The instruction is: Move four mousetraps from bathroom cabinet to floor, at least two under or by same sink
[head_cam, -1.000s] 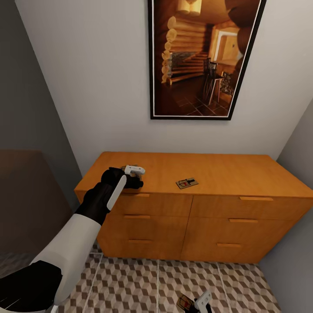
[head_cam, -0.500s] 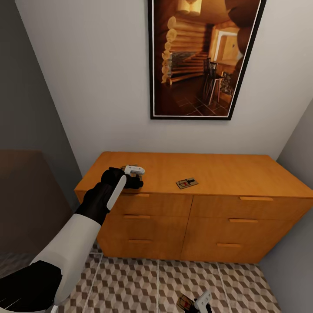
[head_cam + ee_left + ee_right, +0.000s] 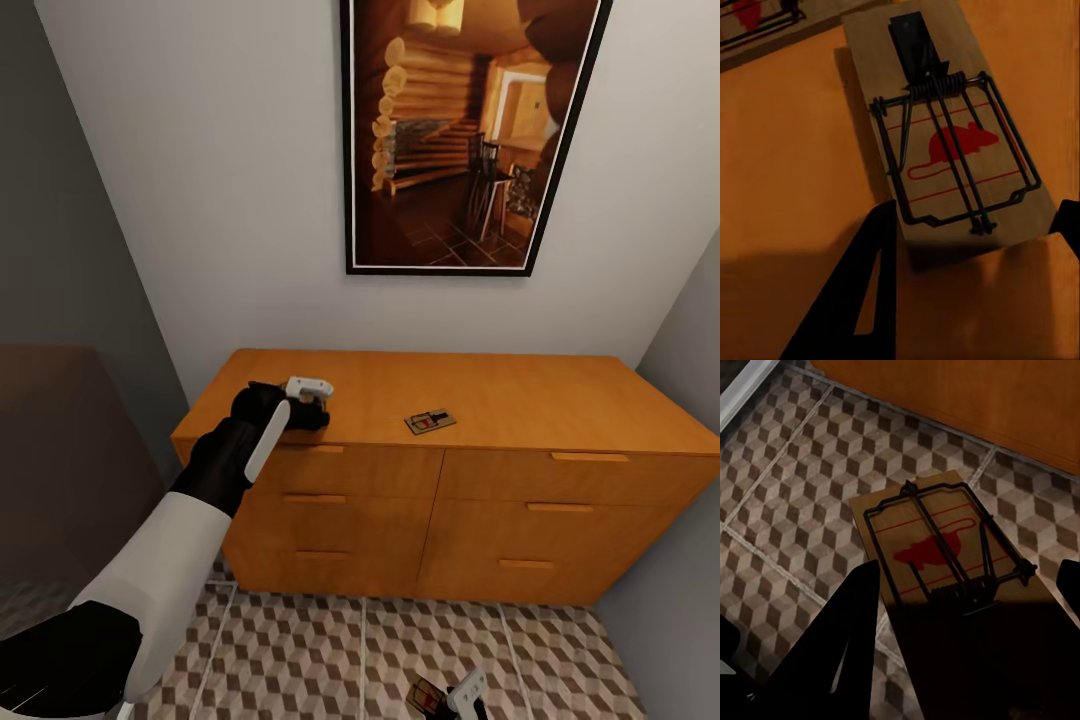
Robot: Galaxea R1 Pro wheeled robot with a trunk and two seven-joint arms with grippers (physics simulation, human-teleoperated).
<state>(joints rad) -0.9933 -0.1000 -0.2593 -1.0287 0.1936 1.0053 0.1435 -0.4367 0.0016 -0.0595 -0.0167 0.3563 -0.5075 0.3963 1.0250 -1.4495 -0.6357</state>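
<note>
One mousetrap point(image 3: 952, 127) is just lifting off the cabinet point(image 3: 520, 400) top, no readable writing, just a red mouse print. The left gripper point(image 3: 975, 225) is closed on its near end. Another trap point(image 3: 430, 421) sits mid-frame; a third point(image 3: 945, 547) is between the open right gripper point(image 3: 967, 585) fingers over the bathroom floor point(image 3: 787, 495), lower frame.

My head view is soft and evenly lit, the grey side walls dim. Both wrist views are dark, with heavy shadow under each tool. I see no glare, only slight blur.
</note>
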